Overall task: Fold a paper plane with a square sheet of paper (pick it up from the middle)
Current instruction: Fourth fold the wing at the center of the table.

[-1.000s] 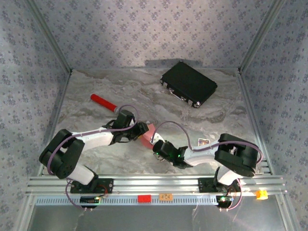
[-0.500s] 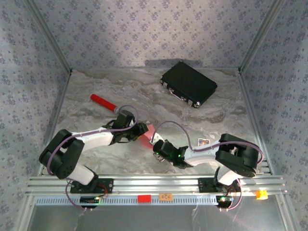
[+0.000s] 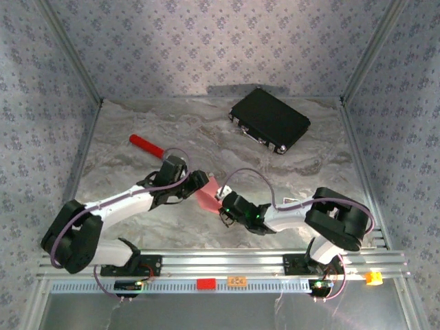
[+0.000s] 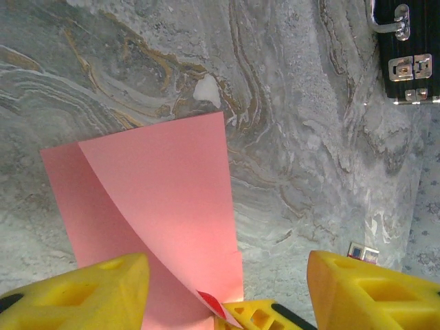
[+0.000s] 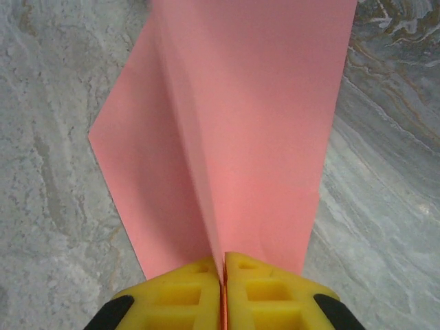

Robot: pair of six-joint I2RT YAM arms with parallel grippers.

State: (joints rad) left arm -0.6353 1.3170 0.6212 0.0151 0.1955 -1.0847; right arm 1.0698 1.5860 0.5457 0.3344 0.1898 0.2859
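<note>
Reaching in low from 7 o'clock, the left arm stretches flat, its left hand (image 4: 223, 292) wide open over the square sheet of paper (image 4: 165, 199), gripping nothing. From 5 o'clock, the right hand (image 5: 224, 275) pinches the folded paper tight, near the middle of the counter (image 3: 309, 172).

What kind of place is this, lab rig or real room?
Likely a purpose-built robot test cell: an aluminium frame rail along the front, wallpaper-print panels boxing in three sides, and a marble-print tabletop.
</note>
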